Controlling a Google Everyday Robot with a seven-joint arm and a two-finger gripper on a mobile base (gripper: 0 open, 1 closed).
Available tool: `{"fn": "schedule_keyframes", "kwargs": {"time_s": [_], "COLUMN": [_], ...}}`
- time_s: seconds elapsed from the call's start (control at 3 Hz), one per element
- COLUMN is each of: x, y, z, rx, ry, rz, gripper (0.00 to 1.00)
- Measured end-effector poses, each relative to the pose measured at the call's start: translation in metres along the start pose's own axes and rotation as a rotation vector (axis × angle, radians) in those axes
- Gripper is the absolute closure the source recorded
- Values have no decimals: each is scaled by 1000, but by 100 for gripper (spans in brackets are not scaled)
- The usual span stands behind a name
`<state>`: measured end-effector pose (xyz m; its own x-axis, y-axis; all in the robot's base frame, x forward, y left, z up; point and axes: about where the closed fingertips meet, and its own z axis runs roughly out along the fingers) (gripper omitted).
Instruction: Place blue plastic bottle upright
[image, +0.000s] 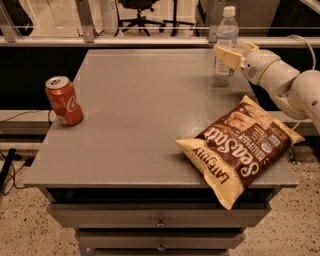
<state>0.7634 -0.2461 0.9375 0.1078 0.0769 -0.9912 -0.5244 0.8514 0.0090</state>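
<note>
The bottle (227, 31) stands upright on the worktop (145, 95), beyond the chips bag (245, 145). The gripper (233, 53) is at the bottle, also beyond the bag; whether it is closed on the bottle, I cannot tell.

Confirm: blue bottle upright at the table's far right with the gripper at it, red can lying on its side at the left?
Not quite. The camera view shows the red can standing upright on its base at the left, not on its side. The rest holds: the blue plastic bottle stands upright at the far right of the table, with the gripper at it.
</note>
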Motion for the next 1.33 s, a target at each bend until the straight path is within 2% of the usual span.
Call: {"fn": "schedule_keyframes", "kwargs": {"time_s": [0.33, 0.67, 1.0, 1.33], "x": [-2, 3, 1, -3], "y": [-8, -13, -14, -13], "z": [-2, -9, -14, -16], "rx": [6, 29, 40, 24], "ry": [16, 2, -52, -82], "rz": [21, 72, 109, 109], "gripper": [100, 100, 100, 100]}}
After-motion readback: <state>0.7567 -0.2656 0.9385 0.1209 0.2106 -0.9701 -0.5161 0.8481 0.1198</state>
